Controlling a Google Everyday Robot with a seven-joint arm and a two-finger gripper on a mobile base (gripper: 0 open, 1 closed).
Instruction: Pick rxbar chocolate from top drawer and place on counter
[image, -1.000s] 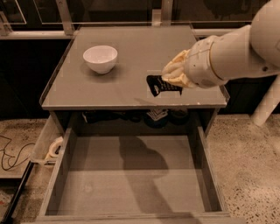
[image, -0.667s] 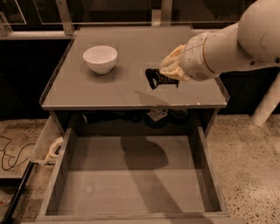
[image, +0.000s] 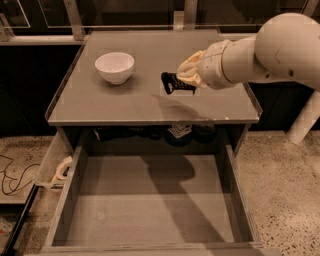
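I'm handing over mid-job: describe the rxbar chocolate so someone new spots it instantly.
Find the grey counter above the open top drawer. Over its right half, the cream end effector grips the rxbar chocolate. It is the only small, flat black bar there; its one neighbour, the white bowl, is round and sits to the left.

Dim warm overhead light; the gripper (image: 187, 81) (holding the rxbar chocolate (image: 172, 83) above the counter (image: 100, 102)) casts soft shadows into the top drawer (image: 115, 220).
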